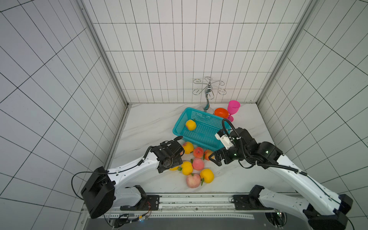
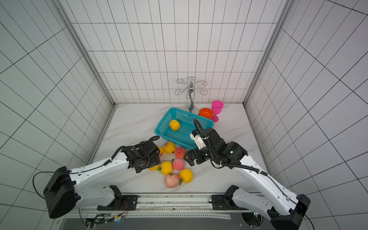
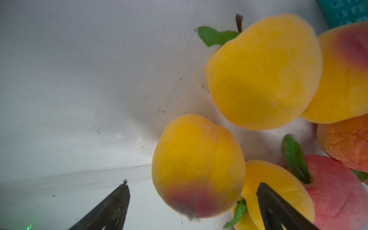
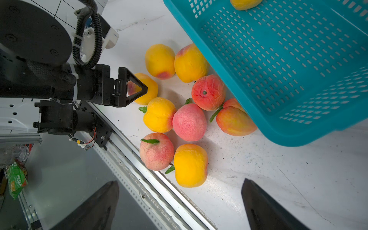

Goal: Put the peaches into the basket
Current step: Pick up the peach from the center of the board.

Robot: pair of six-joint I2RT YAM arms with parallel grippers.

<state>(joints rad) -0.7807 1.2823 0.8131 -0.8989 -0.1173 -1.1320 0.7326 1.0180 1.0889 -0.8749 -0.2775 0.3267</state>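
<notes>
Left wrist only: peach [image 3: 199,157] between gaping left end effector [image 3: 193,184]; right end effector [image 4: 179,181] gaping, empty.

No readable text, green packet [image 4: 17,179] print too blurred

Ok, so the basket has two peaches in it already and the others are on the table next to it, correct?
Not quite. The basket has only one yellow peach in it, not two; both top views show this. The other peaches do lie on the table next to it, clustered along its near side.
</notes>
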